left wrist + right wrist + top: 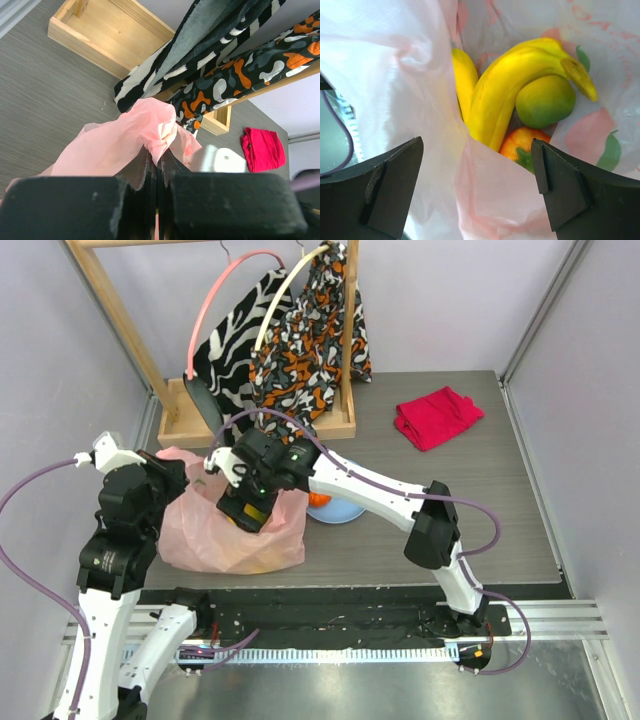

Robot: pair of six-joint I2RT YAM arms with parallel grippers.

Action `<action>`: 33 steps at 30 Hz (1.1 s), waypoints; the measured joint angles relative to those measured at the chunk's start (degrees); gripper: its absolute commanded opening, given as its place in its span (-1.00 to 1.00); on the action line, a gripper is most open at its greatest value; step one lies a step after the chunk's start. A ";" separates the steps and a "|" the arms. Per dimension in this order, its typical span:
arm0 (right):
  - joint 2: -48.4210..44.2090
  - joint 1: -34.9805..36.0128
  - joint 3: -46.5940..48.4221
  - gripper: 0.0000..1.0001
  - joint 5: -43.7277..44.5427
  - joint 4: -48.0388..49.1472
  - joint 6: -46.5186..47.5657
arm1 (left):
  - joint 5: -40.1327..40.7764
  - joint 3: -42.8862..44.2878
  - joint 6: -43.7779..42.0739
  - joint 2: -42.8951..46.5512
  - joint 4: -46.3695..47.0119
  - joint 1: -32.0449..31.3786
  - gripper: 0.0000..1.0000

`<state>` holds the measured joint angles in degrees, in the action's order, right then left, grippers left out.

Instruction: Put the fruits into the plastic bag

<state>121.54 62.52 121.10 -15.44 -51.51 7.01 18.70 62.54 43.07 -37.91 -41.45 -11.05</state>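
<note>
L gripper (157, 167) pinches plastic bag (215, 535) rim, jaws clamped on pink film. R gripper (477, 192), jaws spread wide, gripping nothing, hangs at bag mouth. Inside bag: bananas (505, 85), green-yellow fruit (545, 100), red-orange fruit (522, 145); orange (318, 501) on blue plate (345, 512) just beside bag

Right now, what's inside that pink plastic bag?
Inside the plastic bag: a bunch of bananas, a green-yellow round fruit and part of an orange-red fruit. The bananas and a bag fold hide its rest and the bottom.
</note>
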 measured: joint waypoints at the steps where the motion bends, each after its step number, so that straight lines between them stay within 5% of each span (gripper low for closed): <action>1: -0.66 0.00 -0.22 0.95 -0.09 0.61 -0.07 | 0.04 0.00 0.00 0.07 0.00 0.00 -1.00; 16: -22.03 -1.73 -18.99 0.80 2.93 20.48 -5.25 | 0.46 0.00 0.00 0.35 -0.02 0.00 -1.00; 28: -37.33 -21.81 -41.07 0.70 15.47 28.98 -19.65 | 0.66 0.00 0.00 0.37 -0.02 -0.02 -1.00; 33: -37.86 -23.32 -46.71 0.70 17.70 27.04 -22.60 | 0.63 0.00 0.00 0.37 -0.02 0.00 -1.00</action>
<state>83.68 39.20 74.39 2.26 -24.47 -15.59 19.33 62.54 43.07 -37.54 -41.47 -11.05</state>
